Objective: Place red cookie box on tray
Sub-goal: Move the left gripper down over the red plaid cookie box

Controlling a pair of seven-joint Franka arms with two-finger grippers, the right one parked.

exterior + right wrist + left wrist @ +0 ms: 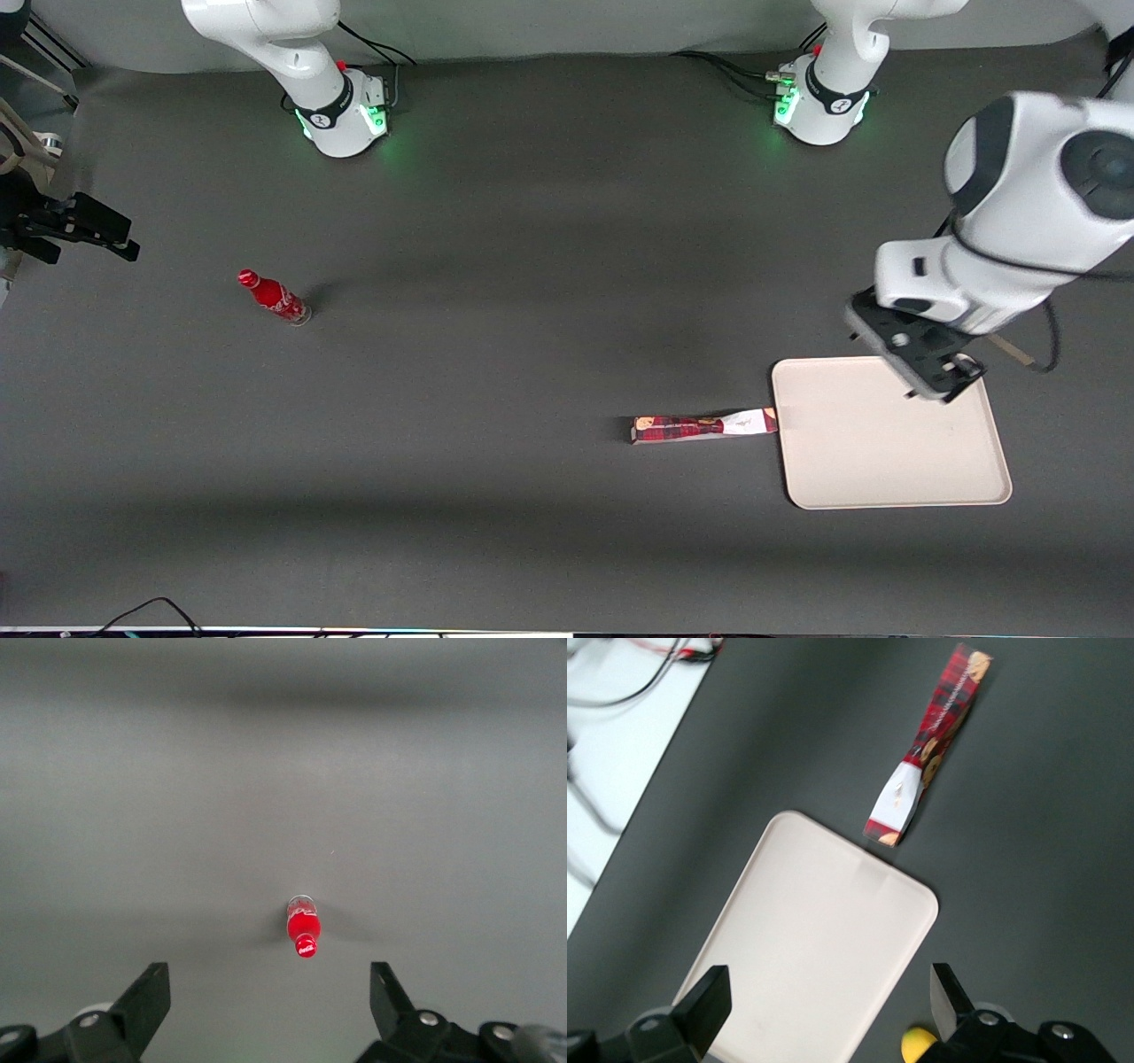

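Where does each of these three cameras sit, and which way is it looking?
Front view: high up facing the robots, looking down on the table; shows both arm bases, the left arm's gripper over the tray, the red cookie box, a red bottle.
Left wrist view: on the working arm, looking down past its open fingers at tray and box.
Right wrist view: on the parked arm, looking down at the bottle.
Shared: front and left wrist show tray and box.
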